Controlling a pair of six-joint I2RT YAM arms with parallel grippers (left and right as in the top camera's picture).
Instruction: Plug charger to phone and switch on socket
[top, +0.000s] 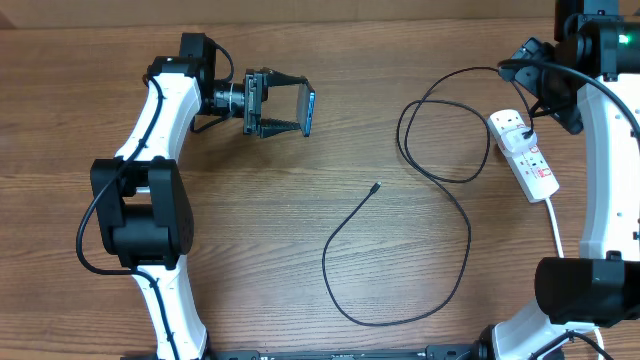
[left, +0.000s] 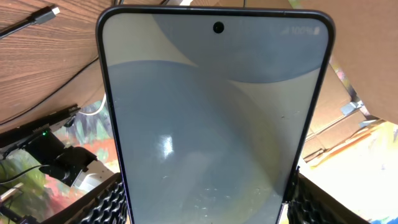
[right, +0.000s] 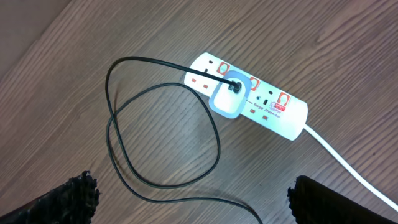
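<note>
My left gripper (top: 288, 108) is shut on the phone (top: 309, 111) and holds it on edge above the table at upper left. In the left wrist view the phone (left: 211, 112) fills the frame, screen lit blue-grey, clamped between the fingers (left: 205, 208). The black charger cable (top: 440, 250) lies in loose loops mid-table, its connector tip (top: 375, 186) free on the wood; the tip also shows in the left wrist view (left: 46, 14). Its plug (right: 230, 93) sits in the white socket strip (top: 524, 155). My right gripper (right: 193, 205) is open and empty above the strip (right: 273, 109).
The strip's thick white cord (top: 556, 225) runs toward the front right beside the right arm's base. The cable's upper loop (top: 440, 130) lies just left of the strip.
</note>
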